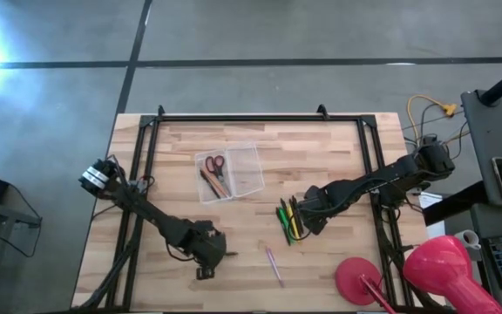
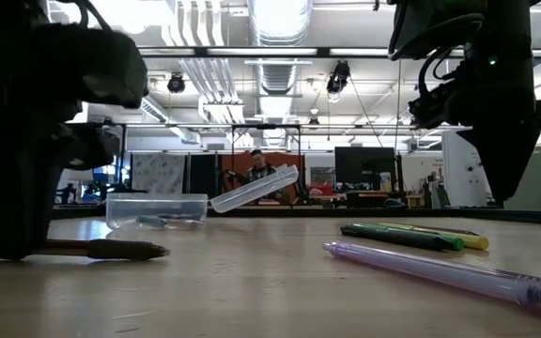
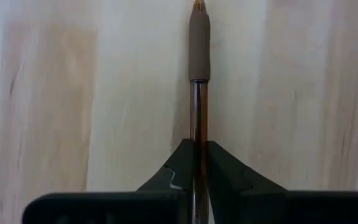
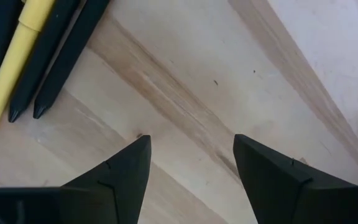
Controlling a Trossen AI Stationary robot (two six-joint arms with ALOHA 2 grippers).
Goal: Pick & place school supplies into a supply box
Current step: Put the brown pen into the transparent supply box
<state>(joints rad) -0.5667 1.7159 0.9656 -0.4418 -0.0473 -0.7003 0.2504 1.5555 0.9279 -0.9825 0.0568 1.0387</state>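
The left gripper (image 1: 209, 255) is seen low over the front part of the wooden table (image 1: 321, 148), its fingers (image 3: 178, 171) closed tightly on a brown pen (image 3: 197, 106). In the left wrist view the pen is pinched between the two dark finger tips, its clear barrel and tan rubber grip reaching straight out ahead of the gripper, flat along the wood. In the low view the same pen (image 2: 111, 250) is shown lying on the table surface, its dark tip sticking out from under the left arm.

The right gripper (image 1: 308, 215) is held above the table with its fingers (image 4: 114, 171) spread wide and nothing between them; only bare wood is seen in the gap. Just beside it, on the side toward the left arm, a small bundle of pens is laid: a yellow pen (image 4: 14, 65), black pens (image 4: 51, 53) and a green pen (image 1: 281, 222), side by side and touching.

A purple pen (image 1: 274, 264) is found on its own between the two grippers, nearer the table's front edge.

The clear supply box (image 1: 234, 170) is placed well beyond the left gripper, toward the back of the table, its lid tilted open. Inside it the red-handled scissors (image 1: 215, 162) and some thin dark sticks are seen.

A red round-based object (image 1: 361, 281) is set near the right front corner.
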